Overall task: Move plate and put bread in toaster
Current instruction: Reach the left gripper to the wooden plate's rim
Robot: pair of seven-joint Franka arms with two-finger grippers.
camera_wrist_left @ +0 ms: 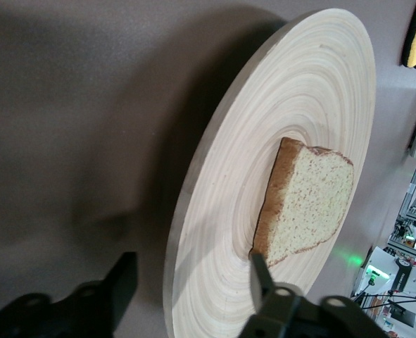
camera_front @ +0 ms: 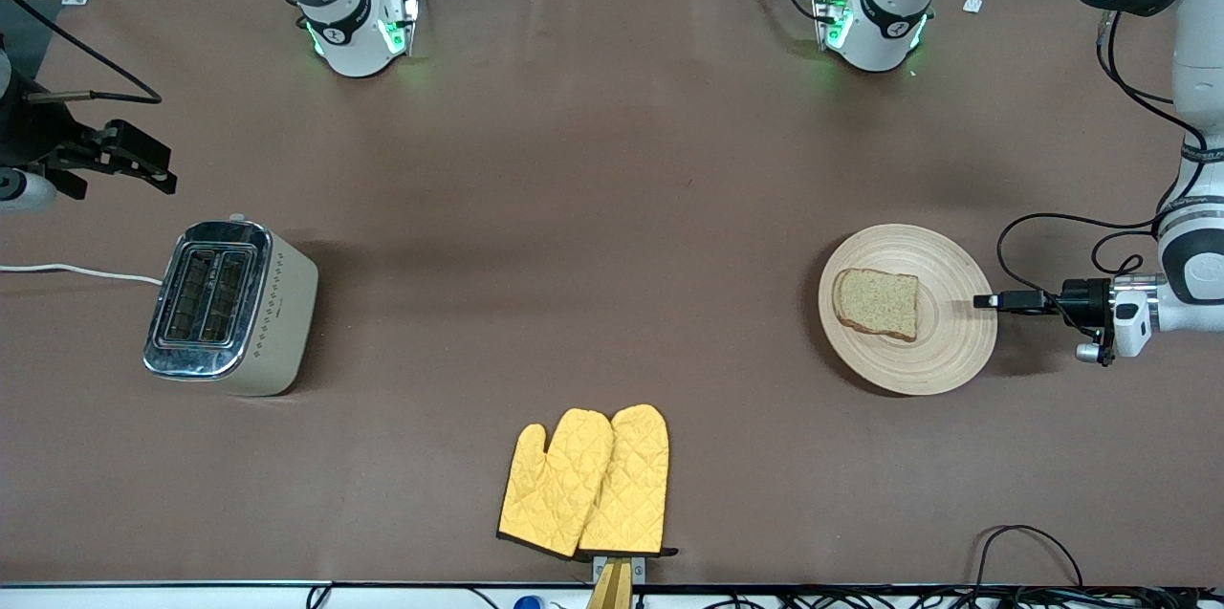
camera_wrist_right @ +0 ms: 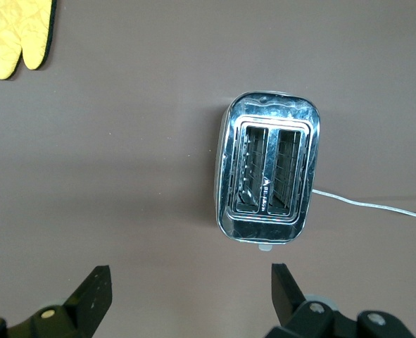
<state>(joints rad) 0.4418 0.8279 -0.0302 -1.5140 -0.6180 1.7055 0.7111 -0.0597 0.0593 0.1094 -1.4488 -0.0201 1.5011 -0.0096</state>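
Straddling the rim of the stiff, light plate [camera_wrist_left: 292,105], the left gripper [camera_wrist_left: 193,282] gapes wide, empty; grip that thin edge.

No legible words, brands or numbers anywhere. Only marks without readable text: a row of small diamond shapes along the cream side of the toaster [camera_front: 234,306], and a small triangular mark with tiny unreadable lettering on the chrome top between its two slots, seen in the right wrist view. Round dark emblems on the collars of both arm bases, farther from the front camera than the toaster, too small to read.
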